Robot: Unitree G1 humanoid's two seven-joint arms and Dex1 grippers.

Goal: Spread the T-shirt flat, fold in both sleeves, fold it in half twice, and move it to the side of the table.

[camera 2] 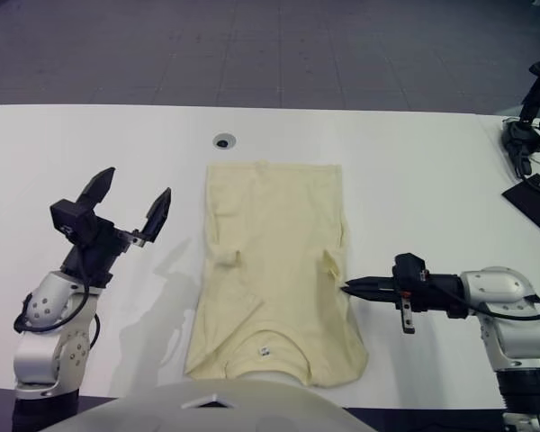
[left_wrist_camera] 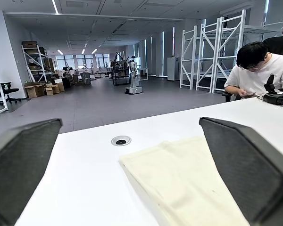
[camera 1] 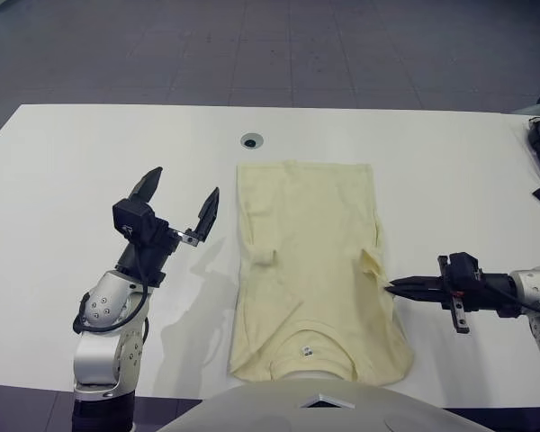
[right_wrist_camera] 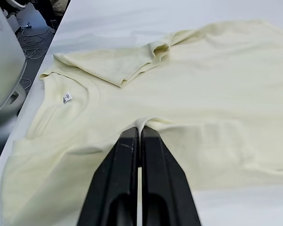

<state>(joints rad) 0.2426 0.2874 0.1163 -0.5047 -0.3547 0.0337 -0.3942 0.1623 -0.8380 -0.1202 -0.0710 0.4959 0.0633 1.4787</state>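
Nipping a small pucker of cloth, the right gripper [right_wrist_camera: 137,131] has its two black fingers pressed together at the right edge of the pale yellow short-sleeved T-shirt [camera 1: 306,261], approx. level with the tucked right sleeve [camera 1: 371,262]. From that hand the shirt lies to the robot's left, w/ contact already made.

The left gripper [camera 1: 182,193] is spread wide and holds nothing. It's raised off the white table [camera 1: 72,180], near the shirt's left edge but apart from it. So the right arm is the nearer one.

The shirt's long axis runs straight away from the robot: collar at the near table edge, hem at the far end just short of the small round cable hole [camera 1: 251,140]. Both sleeves look folded in, so the half-fold is prob. next, collar end toward hem. That would need the left hand brought to the near corner too.

Count: 1 shirt, 2 sleeves (both tucked), 2 grippers, 1 hole.
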